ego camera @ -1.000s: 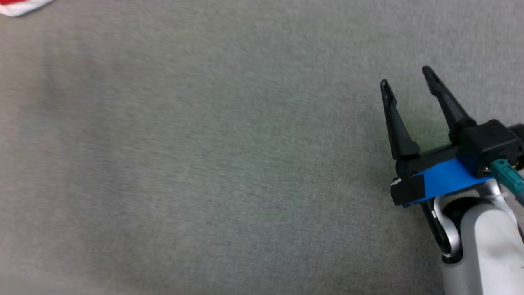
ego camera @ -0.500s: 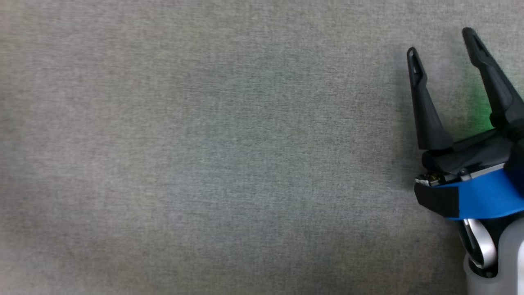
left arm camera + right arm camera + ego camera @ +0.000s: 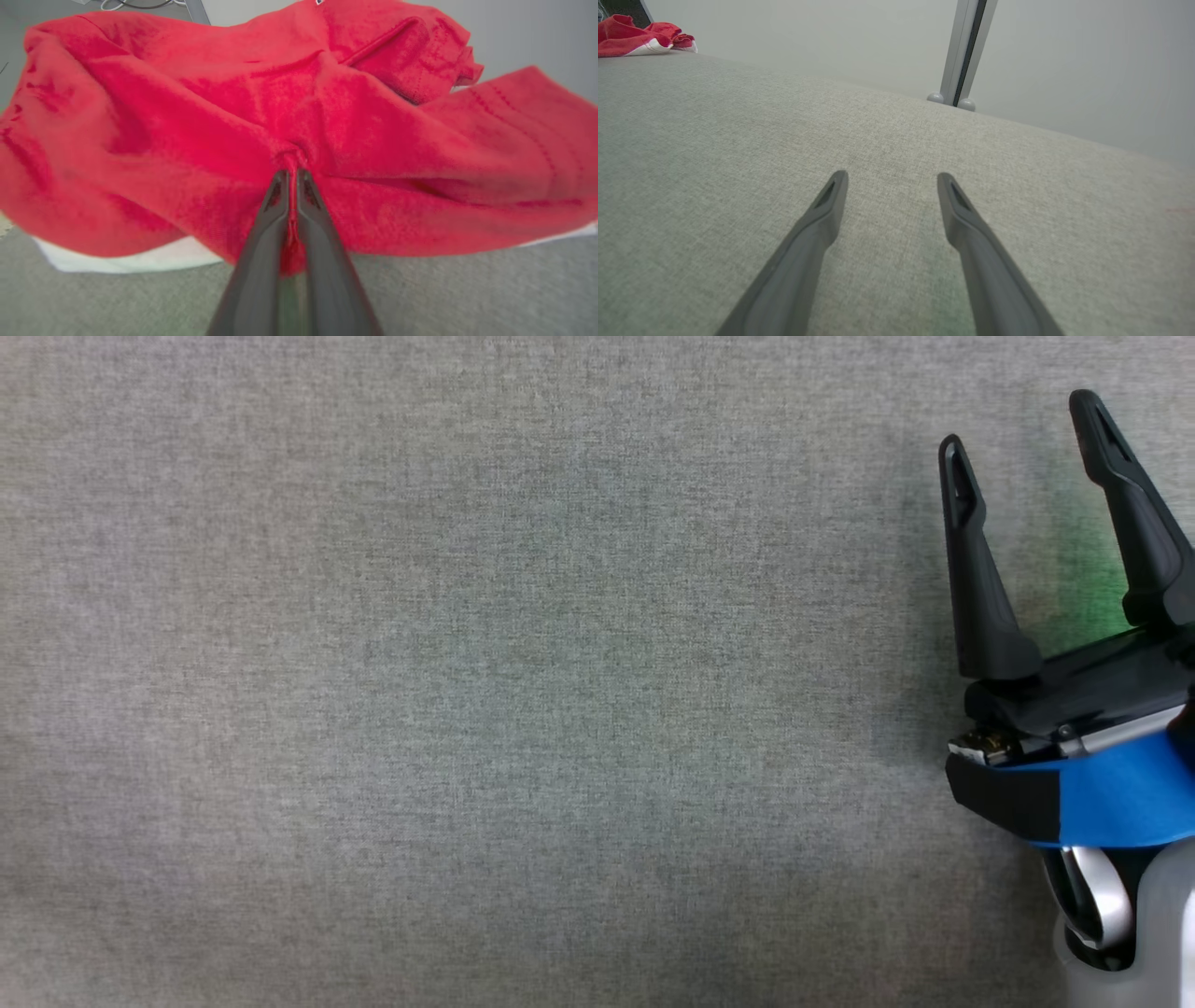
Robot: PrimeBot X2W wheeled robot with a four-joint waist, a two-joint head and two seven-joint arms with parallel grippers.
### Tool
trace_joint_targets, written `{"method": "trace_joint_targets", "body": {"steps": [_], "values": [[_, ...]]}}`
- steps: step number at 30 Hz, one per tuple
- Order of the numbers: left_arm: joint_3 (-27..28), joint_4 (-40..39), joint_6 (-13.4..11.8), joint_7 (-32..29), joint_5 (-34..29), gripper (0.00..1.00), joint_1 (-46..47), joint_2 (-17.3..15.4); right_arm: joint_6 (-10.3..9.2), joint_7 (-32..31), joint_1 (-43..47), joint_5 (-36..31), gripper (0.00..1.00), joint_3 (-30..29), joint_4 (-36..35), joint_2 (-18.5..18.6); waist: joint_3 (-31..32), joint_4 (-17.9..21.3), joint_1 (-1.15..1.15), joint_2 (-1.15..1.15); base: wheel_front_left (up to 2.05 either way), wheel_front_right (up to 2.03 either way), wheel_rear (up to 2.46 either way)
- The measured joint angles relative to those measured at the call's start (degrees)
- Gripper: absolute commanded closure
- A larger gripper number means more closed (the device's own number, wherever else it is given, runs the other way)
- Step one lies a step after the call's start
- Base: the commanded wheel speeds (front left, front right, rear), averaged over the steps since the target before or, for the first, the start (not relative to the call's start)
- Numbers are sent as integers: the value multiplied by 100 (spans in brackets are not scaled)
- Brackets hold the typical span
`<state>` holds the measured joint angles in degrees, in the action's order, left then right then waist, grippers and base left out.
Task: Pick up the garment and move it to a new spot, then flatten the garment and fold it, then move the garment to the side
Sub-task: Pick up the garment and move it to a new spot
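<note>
Right, my left tool [image 3: 289, 175] is pinched tight on a fold of the crumpled red fleece garment [image 3: 299, 116], which lies by the far edge of the grey woven-cloth desk [image 3: 467, 663], well apart from my right tool [image 3: 1018, 425], spread wide over bare cloth. Beyond stand a pale wall [image 3: 808, 42] and a grey upright post [image 3: 966, 46].

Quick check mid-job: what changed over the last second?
The head camera swung, shifting the whole picture away from the red-and-white cloth corner seen top left a second ago; the right gripper shows higher and further right mostly because of that. The left gripper is now pinched shut on a fold of the red garment. Unchanged: the right gripper open and empty above the grey fabric surface.
</note>
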<state>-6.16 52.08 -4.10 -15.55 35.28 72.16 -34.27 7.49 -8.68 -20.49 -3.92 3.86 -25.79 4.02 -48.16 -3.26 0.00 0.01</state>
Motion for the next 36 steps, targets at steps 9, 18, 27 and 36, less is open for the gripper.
{"method": "trace_joint_targets", "body": {"steps": [9,18,27,36], "values": [[-118,331,269,151,-90,100,212,-227,0,244,-37,60,0,18,264,-57,335,-6,0,0,0,0,0],[-519,467,651,485,-442,100,457,-421,0,639,-32,282,0,-4,829,-103,1007,-17,-1,-1,0,0,0],[-1109,118,932,333,-695,100,763,24,0,1054,235,751,0,-199,1691,-107,2126,47,-2,-2,0,0,0],[-1722,-726,1107,98,-605,100,276,644,0,1289,932,976,0,-489,2180,-112,3274,309,-2,-3,0,0,0]]}}
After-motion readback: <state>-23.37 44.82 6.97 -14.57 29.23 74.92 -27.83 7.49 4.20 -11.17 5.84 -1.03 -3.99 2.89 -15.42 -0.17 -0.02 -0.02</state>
